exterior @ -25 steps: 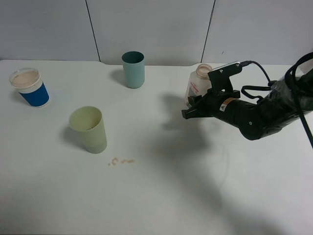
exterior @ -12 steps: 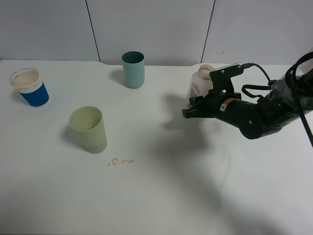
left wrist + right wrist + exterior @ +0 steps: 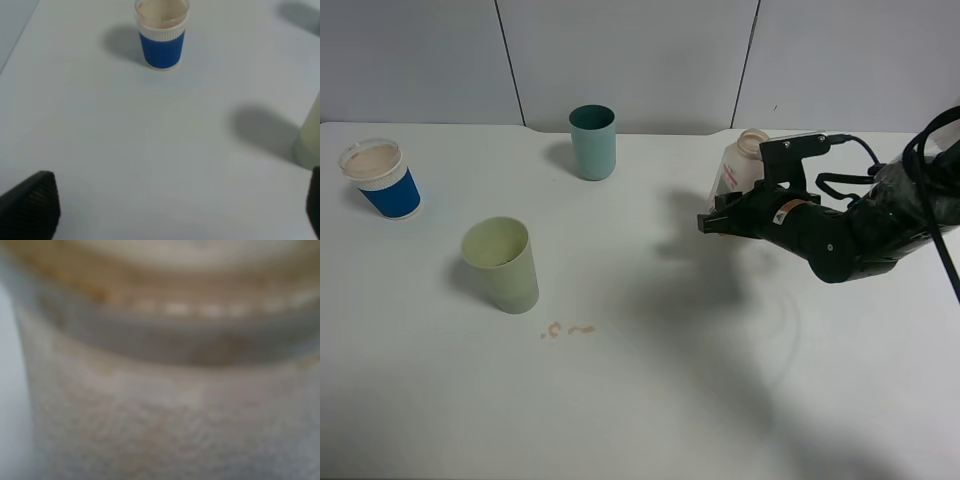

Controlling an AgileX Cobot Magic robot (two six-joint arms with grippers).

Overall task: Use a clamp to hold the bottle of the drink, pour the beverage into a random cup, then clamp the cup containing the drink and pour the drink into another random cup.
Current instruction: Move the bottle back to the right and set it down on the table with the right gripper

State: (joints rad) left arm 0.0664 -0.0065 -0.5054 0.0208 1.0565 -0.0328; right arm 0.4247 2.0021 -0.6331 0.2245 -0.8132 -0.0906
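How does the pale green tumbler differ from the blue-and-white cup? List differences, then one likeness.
The pale green tumbler is tall and plain; the blue-and-white cup is short, with a white rim band. The tumbler stands nearer the camera; the cup farther back and left. Brown drops lie beside the tumbler, none beside the cup. Both stand upright on the white table.

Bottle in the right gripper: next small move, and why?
Probably lower the bottle to the table and open the right gripper. It grips the bottle well away from the yellow-green tumbler, and brown drops beside that tumbler suggest the pour is done.
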